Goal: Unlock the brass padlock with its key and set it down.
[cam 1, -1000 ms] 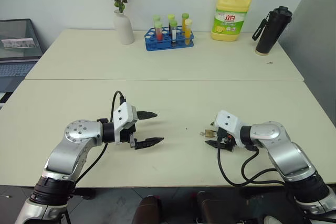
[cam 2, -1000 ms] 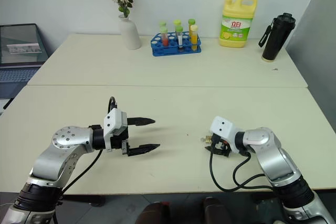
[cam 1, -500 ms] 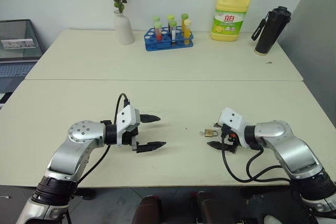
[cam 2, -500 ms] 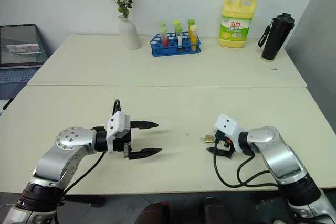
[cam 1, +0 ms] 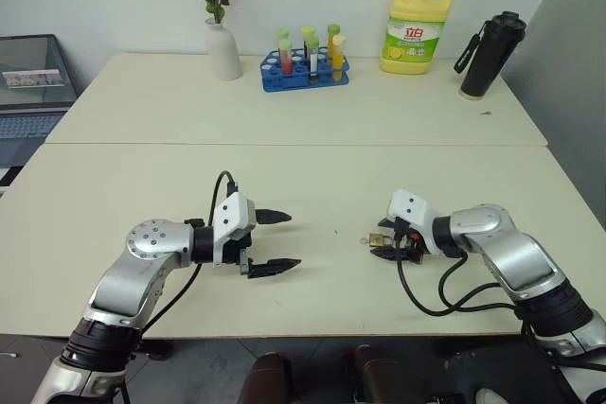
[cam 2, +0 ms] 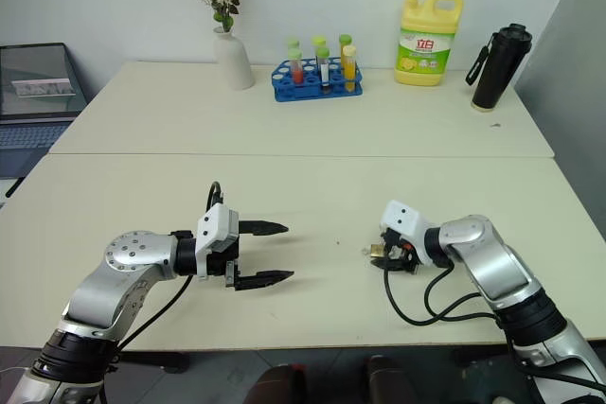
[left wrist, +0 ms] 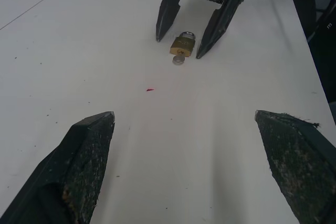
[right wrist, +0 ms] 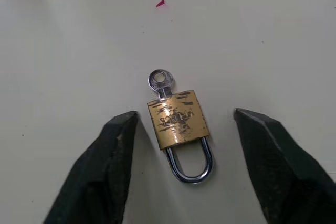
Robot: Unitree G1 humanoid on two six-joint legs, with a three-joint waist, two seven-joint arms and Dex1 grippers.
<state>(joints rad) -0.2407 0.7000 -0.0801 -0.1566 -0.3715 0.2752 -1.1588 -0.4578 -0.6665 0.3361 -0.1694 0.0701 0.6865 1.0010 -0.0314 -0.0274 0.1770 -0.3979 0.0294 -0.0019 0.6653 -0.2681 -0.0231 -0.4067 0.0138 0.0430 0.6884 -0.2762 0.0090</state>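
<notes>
The right gripper is the near party here: its two black fingers stand apart, one on each side of the brass padlock, and neither is touching it. The padlock lies flat on the table in the gap between them. Seen along that gripper, its long axis runs roughly from 11 o'clock to 5 o'clock: the silver shackle loops back toward the wrist at about 5, and the key sticks out of the far end at about 11, its ring head pointing away. So the fingers bracket the body across its width, which looks like the right line for a pinch on the brass sides; the shackle and key ends stay free.

Farther off on the tabletop, in the head views, the padlock sits at about 9 o'clock from the right wrist, just at the fingertips. The left gripper hangs well apart from it, jaws spread wide and empty, pointing toward 3 o'clock straight at the padlock. The right arm is plainly nearer; the left would have to reach across to take the key.
</notes>
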